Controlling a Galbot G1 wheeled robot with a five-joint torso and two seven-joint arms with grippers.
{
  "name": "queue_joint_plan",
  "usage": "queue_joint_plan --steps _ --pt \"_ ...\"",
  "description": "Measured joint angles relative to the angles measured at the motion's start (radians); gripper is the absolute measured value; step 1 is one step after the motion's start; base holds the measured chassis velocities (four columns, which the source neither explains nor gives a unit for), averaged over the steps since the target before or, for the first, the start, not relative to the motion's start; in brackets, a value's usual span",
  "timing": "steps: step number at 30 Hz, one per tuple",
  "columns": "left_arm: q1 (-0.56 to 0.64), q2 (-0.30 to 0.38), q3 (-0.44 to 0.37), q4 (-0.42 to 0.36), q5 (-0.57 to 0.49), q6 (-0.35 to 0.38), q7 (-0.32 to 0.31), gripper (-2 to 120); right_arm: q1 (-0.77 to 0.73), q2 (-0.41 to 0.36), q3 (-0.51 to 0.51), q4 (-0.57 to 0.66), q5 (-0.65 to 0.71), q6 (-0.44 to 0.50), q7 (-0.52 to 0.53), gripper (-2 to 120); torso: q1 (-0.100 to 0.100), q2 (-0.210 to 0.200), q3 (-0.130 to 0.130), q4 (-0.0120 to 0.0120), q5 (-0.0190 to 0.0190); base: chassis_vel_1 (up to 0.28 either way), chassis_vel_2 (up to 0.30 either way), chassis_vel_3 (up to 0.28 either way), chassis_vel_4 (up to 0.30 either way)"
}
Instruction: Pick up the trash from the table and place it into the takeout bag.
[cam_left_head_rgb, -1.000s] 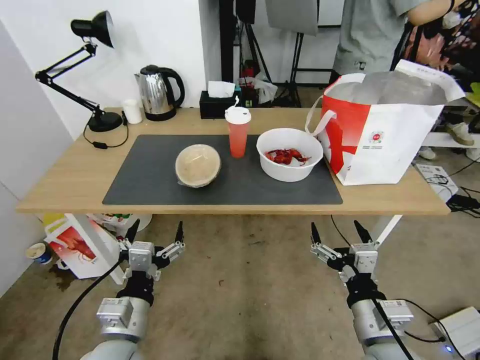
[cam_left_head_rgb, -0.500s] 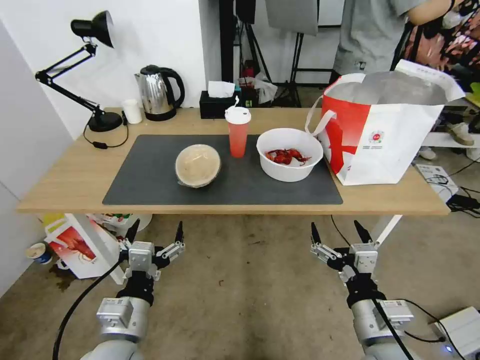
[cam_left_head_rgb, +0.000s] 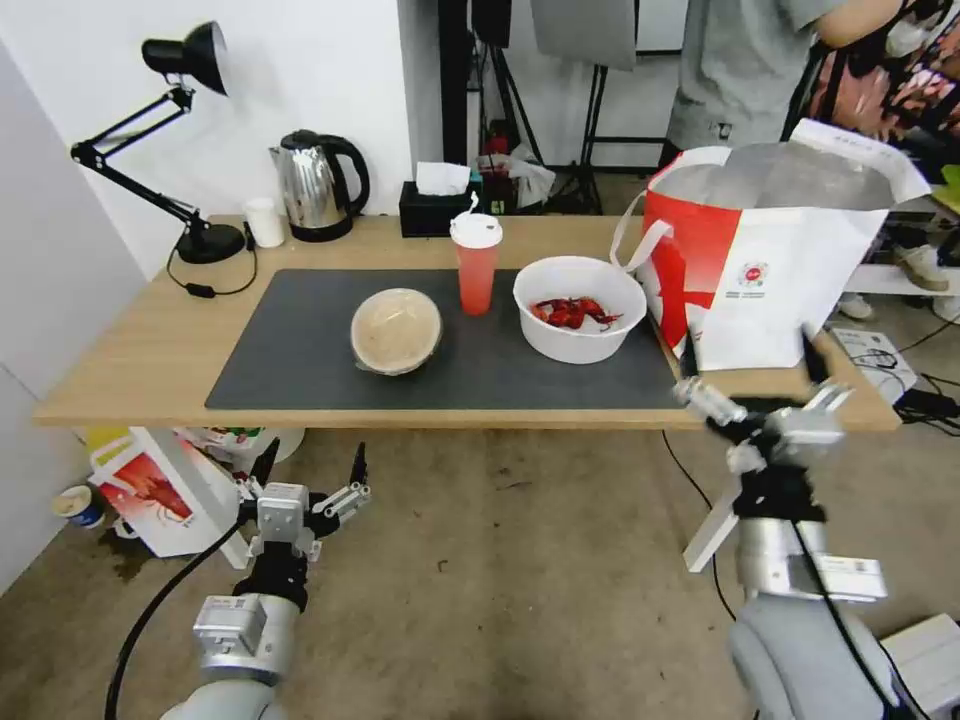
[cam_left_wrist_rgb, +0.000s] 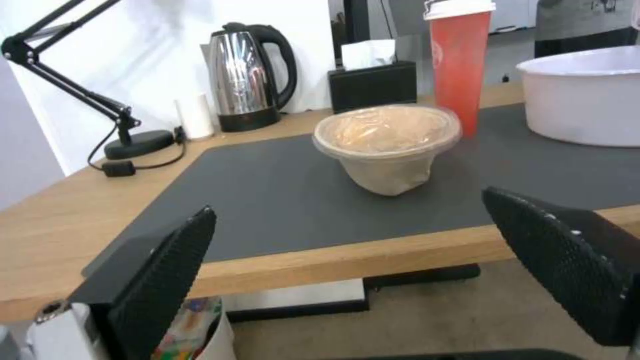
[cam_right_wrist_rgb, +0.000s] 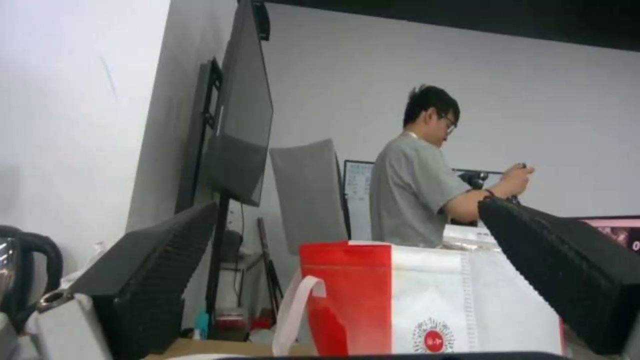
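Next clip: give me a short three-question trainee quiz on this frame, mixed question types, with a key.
1. True or false: the right gripper is shut on the red drink cup.
2. Which item lies nearest the takeout bag? A tan lidded bowl B white bowl of crayfish shells C red drink cup
3. Fill in: the left gripper hangs open below the ___ edge.

Key: 1 false, it is open and empty. 2 B. 3 table.
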Motion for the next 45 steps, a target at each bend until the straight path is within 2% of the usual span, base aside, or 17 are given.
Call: queue_joint_plan --steps 7,8,11,14,24,31,32,35,36,38,42,45 --pt "0.0 0.0 0.0 0.0 0.0 0.0 0.0 100 -0.003 -0.006 -0.003 0.016 0.006 -0.004 0.002 100 0.0 0.0 0.0 0.0002 -0.0001 0.0 0.0 0.0 0.0" --pt "0.0 0.0 0.0 0.0 0.0 0.0 0.0 100 -0.012 -0.012 -0.006 0.04 0.019 -0.021 -0.001 100 0.0 0.0 0.0 0.0003 0.0006 0.0 0.0 0.0 0.0" --pt "0.0 0.0 0.0 0.0 0.0 0.0 0.0 100 -0.059 -0.042 -0.03 0.163 0.082 -0.105 -0.042 100 0.0 0.0 0.0 -0.0003 -0.001 0.0 0.0 0.0 0.0" --pt "0.0 0.0 0.0 0.0 0.0 0.0 0.0 100 -0.072 -0.052 -0.052 0.176 0.092 -0.124 -0.072 100 0.0 0.0 0.0 0.0002 0.0001 0.0 0.0 0.0 0.0" --pt "0.0 0.0 0.0 0.0 0.0 0.0 0.0 100 -0.069 -0.115 -0.068 0.196 0.166 -0.186 -0.152 100 0.0 0.0 0.0 0.0001 0.0 0.0 0.0 0.0 0.0" --pt "0.0 0.0 0.0 0.0 0.0 0.0 0.0 100 -0.027 -0.25 -0.04 0.197 0.299 -0.285 -0.176 100 0.0 0.0 0.0 0.0001 0.0 0.0 0.0 0.0 0.0" --pt "0.0 0.0 0.0 0.0 0.0 0.0 0.0 100 -0.027 -0.25 -0.04 0.197 0.299 -0.285 -0.176 100 0.0 0.0 0.0 0.0001 0.0 0.0 0.0 0.0 0.0" --pt "0.0 0.0 0.0 0.0 0.0 0.0 0.0 100 0.034 -0.336 -0.002 0.196 0.384 -0.336 -0.173 100 0.0 0.0 0.0 0.0002 0.0 0.0 0.0 0.0 0.0" --pt "0.0 0.0 0.0 0.0 0.0 0.0 0.0 100 0.034 -0.336 -0.002 0.196 0.384 -0.336 -0.173 100 0.0 0.0 0.0 0.0002 0.0 0.0 0.0 0.0 0.0" --pt "0.0 0.0 0.0 0.0 0.0 0.0 0.0 100 0.086 -0.395 0.017 0.196 0.455 -0.361 -0.161 100 0.0 0.0 0.0 0.0001 0.0001 0.0 0.0 0.0 0.0" --pt "0.0 0.0 0.0 0.0 0.0 0.0 0.0 100 0.146 -0.451 0.028 0.195 0.522 -0.383 -0.152 100 0.0 0.0 0.0 0.0 0.0002 0.0 0.0 0.0 0.0" --pt "0.0 0.0 0.0 0.0 0.0 0.0 0.0 100 0.251 -0.549 0.042 0.18 0.646 -0.448 -0.152 100 0.0 0.0 0.0 0.0002 0.0001 0.0 0.0 0.0 0.0"
